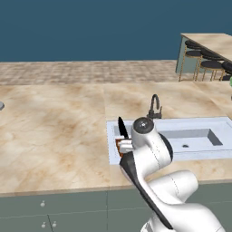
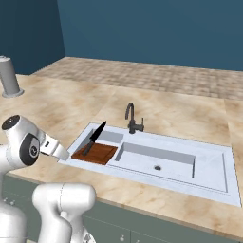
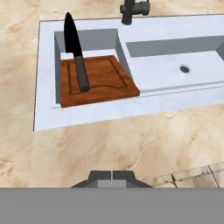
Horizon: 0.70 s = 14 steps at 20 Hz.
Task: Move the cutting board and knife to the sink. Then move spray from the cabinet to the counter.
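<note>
The reddish-brown cutting board (image 3: pixel 98 81) lies tilted in the small left compartment of the white sink (image 3: pixel 175 65). On it rests the knife (image 3: pixel 76 52), black handle on the board and dark blade pointing up against the compartment's back wall. The right base view shows the same cutting board (image 2: pixel 95 153) and knife (image 2: pixel 94 137). My gripper (image 3: pixel 112 175) hovers over the beige counter (image 3: pixel 131 140) in front of the sink, shut with nothing in it. In the left base view my arm covers most of the board (image 1: pixel 119 145). The spray is out of view.
A dark curved faucet (image 2: pixel 133 118) stands behind the sink divider. A grey upright cylinder (image 2: pixel 8 76) stands on the counter far left. Bar stools (image 1: pixel 204 59) line an island at the far right. Grey-green cabinet fronts (image 1: pixel 54 213) run below the counter edge.
</note>
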### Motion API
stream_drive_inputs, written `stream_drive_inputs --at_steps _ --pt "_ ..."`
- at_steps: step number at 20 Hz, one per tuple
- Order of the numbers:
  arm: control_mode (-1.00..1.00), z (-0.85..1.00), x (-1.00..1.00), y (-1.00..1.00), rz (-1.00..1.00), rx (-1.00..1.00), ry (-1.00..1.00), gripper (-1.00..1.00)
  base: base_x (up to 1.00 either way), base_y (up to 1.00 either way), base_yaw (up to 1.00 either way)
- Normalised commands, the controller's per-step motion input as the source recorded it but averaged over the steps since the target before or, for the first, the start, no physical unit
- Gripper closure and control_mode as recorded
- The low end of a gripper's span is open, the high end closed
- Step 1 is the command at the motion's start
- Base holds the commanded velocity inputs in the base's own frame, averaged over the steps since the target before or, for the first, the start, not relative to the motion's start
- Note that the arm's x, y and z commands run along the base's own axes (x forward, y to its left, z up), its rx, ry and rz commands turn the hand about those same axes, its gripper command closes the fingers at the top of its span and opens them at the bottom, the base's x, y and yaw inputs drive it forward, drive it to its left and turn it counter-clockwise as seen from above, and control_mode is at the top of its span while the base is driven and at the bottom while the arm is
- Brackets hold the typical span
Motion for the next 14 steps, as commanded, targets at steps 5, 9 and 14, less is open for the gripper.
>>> stream_drive_inputs --at_steps 5,9,14 --pt "-1.00 0.30 -0.37 0.14 -0.06 0.00 0.01 1.00 0.00 0.00 0.00" --pt "-1.00 0.28 -0.36 0.04 -0.03 0.00 0.03 1.00 0.00 0.00 0.00" --pt "-1.00 0.05 -0.40 0.01 0.00 0.00 -0.01 1.00 0.00 0.00 0.00"
